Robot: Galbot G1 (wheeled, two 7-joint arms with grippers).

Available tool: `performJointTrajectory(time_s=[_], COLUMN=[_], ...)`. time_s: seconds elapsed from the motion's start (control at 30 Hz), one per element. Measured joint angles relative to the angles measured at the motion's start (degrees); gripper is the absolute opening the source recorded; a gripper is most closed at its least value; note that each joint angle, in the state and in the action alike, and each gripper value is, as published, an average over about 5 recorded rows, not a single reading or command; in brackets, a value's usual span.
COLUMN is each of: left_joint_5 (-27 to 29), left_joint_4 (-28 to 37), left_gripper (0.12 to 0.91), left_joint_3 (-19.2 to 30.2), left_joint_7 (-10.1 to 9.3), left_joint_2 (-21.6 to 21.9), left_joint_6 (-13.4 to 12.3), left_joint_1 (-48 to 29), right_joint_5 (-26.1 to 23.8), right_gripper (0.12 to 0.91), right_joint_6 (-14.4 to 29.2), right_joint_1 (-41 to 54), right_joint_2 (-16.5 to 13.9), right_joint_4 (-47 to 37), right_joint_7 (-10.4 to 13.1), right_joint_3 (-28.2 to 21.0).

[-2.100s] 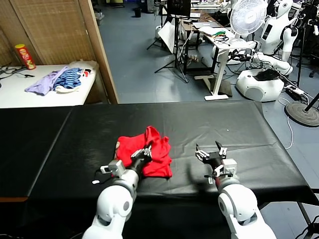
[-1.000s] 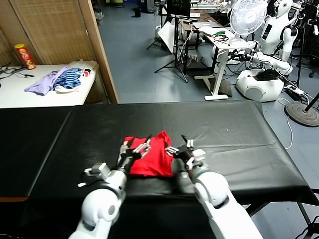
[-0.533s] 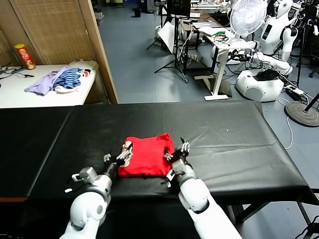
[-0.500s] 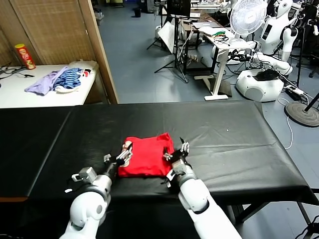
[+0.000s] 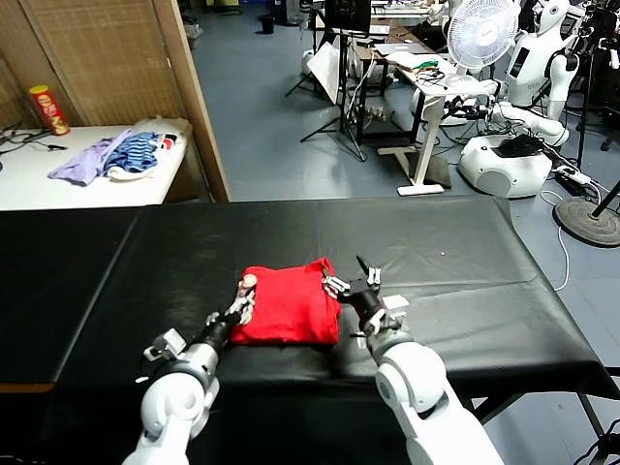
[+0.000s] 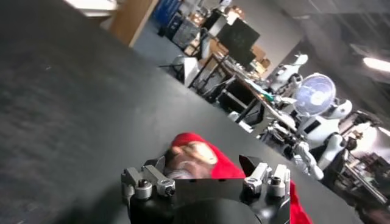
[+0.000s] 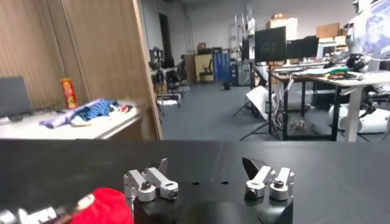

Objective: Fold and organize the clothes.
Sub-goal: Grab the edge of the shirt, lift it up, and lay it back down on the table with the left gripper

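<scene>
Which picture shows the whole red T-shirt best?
The head view: the whole folded red T-shirt lies on the black table. The left wrist view shows only part of it; the right wrist view, just a red corner.

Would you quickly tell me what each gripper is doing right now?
Left gripper: open, at the left edge of the folded red T-shirt, holding nothing.
Right gripper: open, raised in the air to the shirt's right, holding nothing.
</scene>
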Motion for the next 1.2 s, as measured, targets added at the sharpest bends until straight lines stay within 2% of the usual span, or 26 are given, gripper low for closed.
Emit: performJointTrajectory(time_s=[0.1,0.3,0.4,0.47,0.6,0.77,1.03,1.13,1.2], left_joint_5=[-1.06,-0.44,1.88,4.74,15.29,32.32,51.05,55.83,56.65], left_joint_4=[0.25,0.66,0.53,0.17,-0.68,-1.23,-2.12,-3.45,-5.12], left_gripper=[0.722,0.407,0.242,0.174,0.164,0.161,0.161,0.161,0.161], left_joint_3=[0.01,0.1,0.37,0.67,0.77,-0.33,-5.25,-7.98,-9.11], left_joint_7=[0.42,0.78,0.59,0.48,0.64,0.75,0.06,0.28,0.93], left_joint_2=[-0.16,-0.43,-0.47,-0.38,0.4,3.92,16.93,22.14,24.72], left_joint_6=[-0.01,-0.36,-0.91,-1.39,-1.76,-1.36,-1.79,-1.51,-1.33], left_joint_1=[0.17,0.29,0.15,0.04,-0.09,0.63,1.45,2.04,2.65], right_joint_5=[0.39,-0.44,-3.35,-5.93,-10.58,-12.19,-13.0,-13.35,-13.51], right_gripper=[0.798,0.798,0.798,0.798,0.798,0.798,0.798,0.798,0.798], right_joint_6=[0.0,-0.76,-2.87,-4.42,-6.27,-6.79,-6.98,-7.0,-7.01], right_joint_1=[-0.49,-1.61,-2.38,-3.04,-4.68,-6.35,-7.27,-7.18,-7.11], right_joint_2=[0.07,0.32,0.55,0.69,0.82,0.78,1.12,1.51,1.75], right_joint_4=[0.68,1.6,2.03,2.36,3.06,3.6,3.41,3.29,3.22], right_joint_7=[-0.03,0.48,1.66,2.17,2.2,2.05,2.07,2.04,2.02], right_joint_3=[0.47,1.65,2.42,3.07,4.71,6.45,6.78,6.26,5.95])
